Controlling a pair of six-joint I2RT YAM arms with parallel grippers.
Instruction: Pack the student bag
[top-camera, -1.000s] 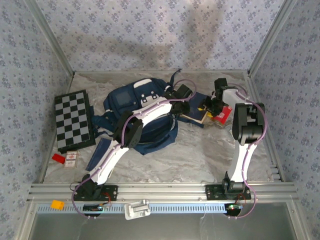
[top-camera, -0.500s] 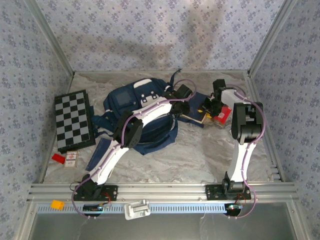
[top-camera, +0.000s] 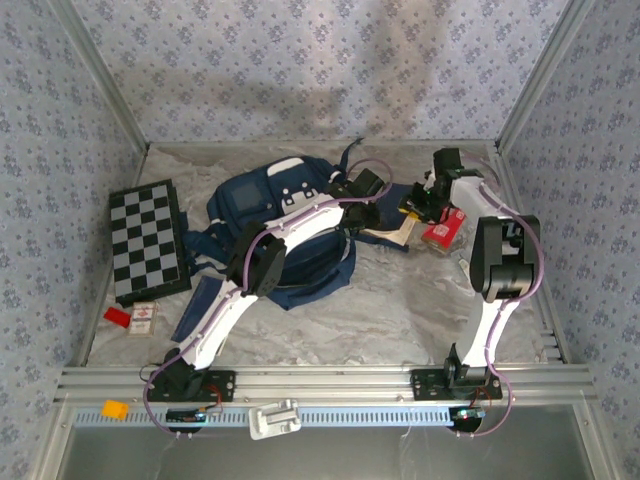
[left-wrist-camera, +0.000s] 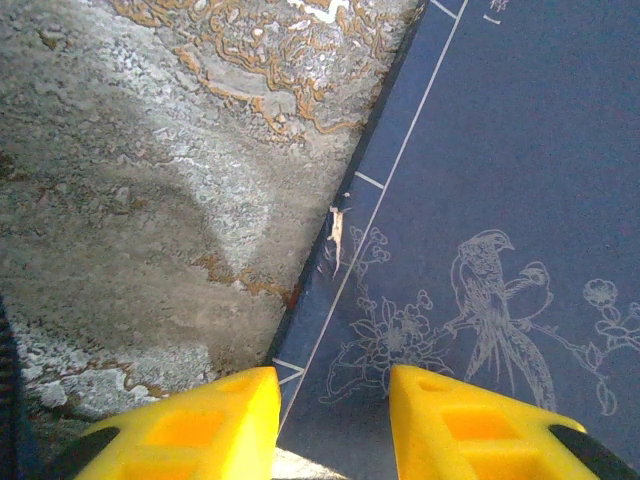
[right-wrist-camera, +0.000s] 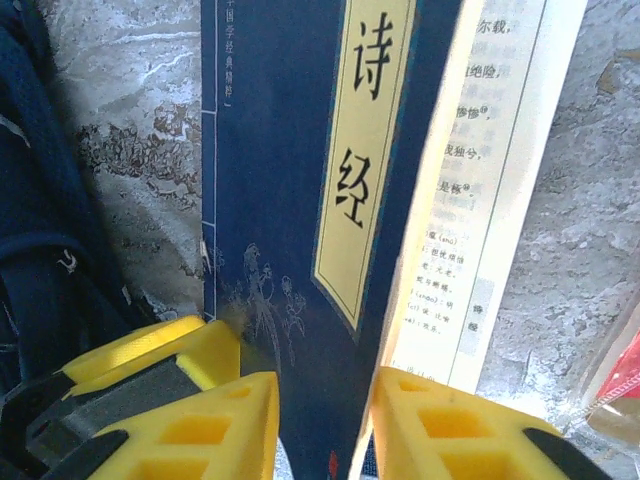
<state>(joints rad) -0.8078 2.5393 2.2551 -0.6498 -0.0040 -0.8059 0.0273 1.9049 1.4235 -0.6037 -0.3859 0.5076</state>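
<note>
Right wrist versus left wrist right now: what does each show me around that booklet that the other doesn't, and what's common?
Right wrist: the navy booklet with its yellow label, a printed page beside the cover, the student bag strap at left, the right gripper straddling the cover's edge. Left wrist: a navy cover with a white bird drawing, flat on the table, the left gripper above its edge. Both: flower linework, marbled table, yellow fingers.

I saw my left gripper (left-wrist-camera: 335, 425) hang with jaws apart over the edge of the navy booklet (left-wrist-camera: 500, 200). A bird and flowers were drawn on its cover. Marbled bench (left-wrist-camera: 150, 150) lay beside it.
</note>
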